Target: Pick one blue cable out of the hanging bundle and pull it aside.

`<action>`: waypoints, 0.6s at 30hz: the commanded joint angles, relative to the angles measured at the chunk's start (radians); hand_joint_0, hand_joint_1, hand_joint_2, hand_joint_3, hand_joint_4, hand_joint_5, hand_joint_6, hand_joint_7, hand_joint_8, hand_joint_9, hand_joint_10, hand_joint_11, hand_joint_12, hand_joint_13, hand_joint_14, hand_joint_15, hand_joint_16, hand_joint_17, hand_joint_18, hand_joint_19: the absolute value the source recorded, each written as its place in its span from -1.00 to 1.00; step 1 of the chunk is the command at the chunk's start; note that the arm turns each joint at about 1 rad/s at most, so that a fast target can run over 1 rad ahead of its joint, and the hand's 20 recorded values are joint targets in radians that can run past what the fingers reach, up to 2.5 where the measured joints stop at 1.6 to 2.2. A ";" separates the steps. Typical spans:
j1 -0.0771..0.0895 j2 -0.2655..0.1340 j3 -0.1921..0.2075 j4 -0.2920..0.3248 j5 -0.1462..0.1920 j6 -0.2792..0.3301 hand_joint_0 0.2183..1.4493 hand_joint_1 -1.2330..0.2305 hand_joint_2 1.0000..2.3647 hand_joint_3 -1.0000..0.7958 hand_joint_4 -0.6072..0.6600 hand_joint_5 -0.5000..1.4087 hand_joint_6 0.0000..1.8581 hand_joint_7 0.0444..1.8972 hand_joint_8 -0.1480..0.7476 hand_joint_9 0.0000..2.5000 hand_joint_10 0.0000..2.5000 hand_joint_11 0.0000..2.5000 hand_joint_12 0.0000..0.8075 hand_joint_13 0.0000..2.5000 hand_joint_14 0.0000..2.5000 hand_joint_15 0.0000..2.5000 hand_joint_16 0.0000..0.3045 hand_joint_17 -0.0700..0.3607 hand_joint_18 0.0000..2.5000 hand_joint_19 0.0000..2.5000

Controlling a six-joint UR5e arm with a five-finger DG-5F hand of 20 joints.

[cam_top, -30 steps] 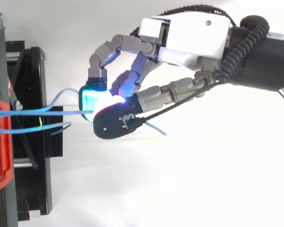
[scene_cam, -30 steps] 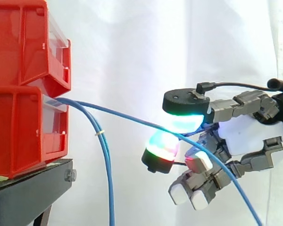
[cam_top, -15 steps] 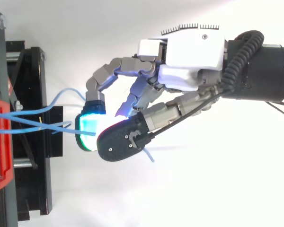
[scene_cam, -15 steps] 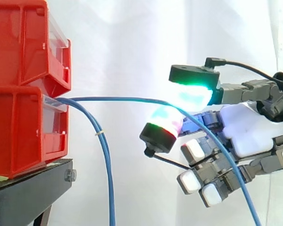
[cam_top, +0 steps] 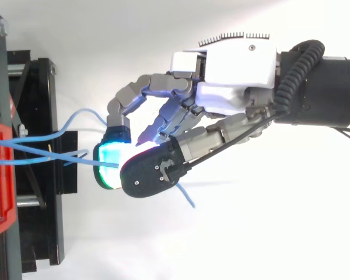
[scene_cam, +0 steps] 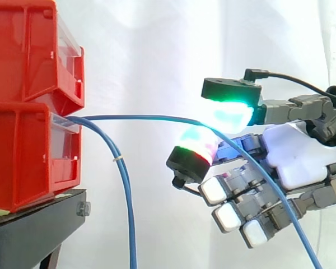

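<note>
Blue cables come out of the lower red bin [scene_cam: 28,157] at the left. One blue cable [scene_cam: 145,117] runs almost level from the bin to my hand [scene_cam: 297,159], which is shut on it. It is pinched between two glowing fingertips [scene_cam: 231,111], then trails down to the lower right. The other blue cables [scene_cam: 127,213] hang straight down beside the bin, held by a small yellow tie [scene_cam: 119,159]. From above, my hand [cam_top: 233,64] sits right of the stand, and the pinched cable's loose end [cam_top: 186,195] pokes out behind the pads.
Two red bins are stacked, the upper one [scene_cam: 28,50] on the lower, on a black stand [scene_cam: 33,230] at the left edge. A white curtain lies behind. The stand's black frame [cam_top: 41,221] runs down the left of the top view.
My hand has lifted and drawn the pinched cable sideways, so it now runs level instead of sloping down. The lower fingers have spread out a little.
</note>
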 commanded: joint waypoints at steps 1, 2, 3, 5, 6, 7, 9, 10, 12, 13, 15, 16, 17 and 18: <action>0.000 0.000 0.000 0.000 0.002 0.000 -0.54 -0.52 -0.53 0.06 -0.45 -0.50 -0.07 0.09 -0.08 -0.29 -0.99 -0.78 -0.16 -0.30 -0.99 -0.72 -0.62 -0.07 -0.34 -0.71; 0.000 0.000 0.000 0.000 0.002 -0.001 -0.54 -0.52 -0.53 0.06 -0.44 -0.50 -0.07 0.08 -0.08 -0.29 -0.99 -0.78 -0.16 -0.30 -0.99 -0.73 -0.62 -0.06 -0.34 -0.71; 0.000 0.000 0.000 0.001 0.002 -0.004 -0.54 -0.52 -0.53 0.06 -0.44 -0.50 -0.07 0.09 -0.08 -0.29 -0.99 -0.78 -0.16 -0.30 -0.99 -0.72 -0.62 -0.07 -0.34 -0.70; 0.000 0.000 0.000 0.000 0.002 -0.006 -0.55 -0.51 -0.53 0.06 -0.44 -0.50 -0.07 0.09 -0.08 -0.28 -0.99 -0.78 -0.16 -0.30 -0.99 -0.72 -0.62 -0.06 -0.34 -0.70; 0.000 0.000 0.000 0.000 0.002 -0.008 -0.54 -0.51 -0.53 0.06 -0.44 -0.50 -0.07 0.09 -0.08 -0.28 -0.99 -0.77 -0.16 -0.30 -0.99 -0.72 -0.61 -0.06 -0.34 -0.71; 0.000 0.000 0.000 0.000 0.002 -0.008 -0.55 -0.51 -0.52 0.06 -0.44 -0.50 -0.07 0.09 -0.09 -0.28 -0.99 -0.78 -0.17 -0.29 -0.99 -0.72 -0.61 -0.06 -0.34 -0.71; 0.000 0.000 0.000 0.000 -0.002 -0.009 -0.55 -0.51 -0.52 0.06 -0.45 -0.50 -0.07 0.09 -0.08 -0.27 -0.99 -0.77 -0.17 -0.29 -0.99 -0.72 -0.62 -0.06 -0.34 -0.70; 0.000 0.000 0.000 0.000 -0.002 -0.009 -0.55 -0.51 -0.53 0.06 -0.45 -0.50 -0.07 0.10 -0.08 -0.27 -0.99 -0.77 -0.16 -0.30 -0.99 -0.72 -0.62 -0.06 -0.34 -0.70; 0.000 0.000 0.000 0.000 -0.004 -0.009 -0.55 -0.51 -0.52 0.06 -0.45 -0.50 -0.07 0.09 -0.08 -0.27 -0.99 -0.77 -0.17 -0.30 -0.99 -0.71 -0.62 -0.06 -0.34 -0.70; 0.000 0.000 0.000 0.000 -0.004 -0.009 -0.55 -0.51 -0.51 0.06 -0.45 -0.50 -0.07 0.10 -0.08 -0.26 -0.99 -0.77 -0.17 -0.29 -0.99 -0.72 -0.61 -0.06 -0.33 -0.70; 0.001 0.000 0.000 0.001 0.001 -0.011 -0.55 -0.51 -0.51 0.06 -0.45 -0.50 -0.07 0.10 -0.08 -0.26 -0.99 -0.77 -0.18 -0.29 -0.99 -0.72 -0.61 -0.06 -0.33 -0.70; 0.000 0.000 0.000 0.001 -0.001 -0.011 -0.55 -0.50 -0.51 0.06 -0.44 -0.50 -0.08 0.10 -0.08 -0.26 -0.99 -0.77 -0.18 -0.29 -0.99 -0.72 -0.61 -0.06 -0.33 -0.70; 0.000 0.000 0.000 0.003 -0.001 -0.011 -0.55 -0.50 -0.51 0.06 -0.45 -0.50 -0.07 0.10 -0.09 -0.26 -0.99 -0.77 -0.18 -0.29 -0.99 -0.71 -0.61 -0.06 -0.33 -0.70; 0.000 0.000 0.000 0.003 -0.001 -0.011 -0.55 -0.50 -0.51 0.06 -0.45 -0.50 -0.07 0.09 -0.09 -0.26 -0.99 -0.77 -0.18 -0.29 -0.99 -0.72 -0.61 -0.06 -0.33 -0.70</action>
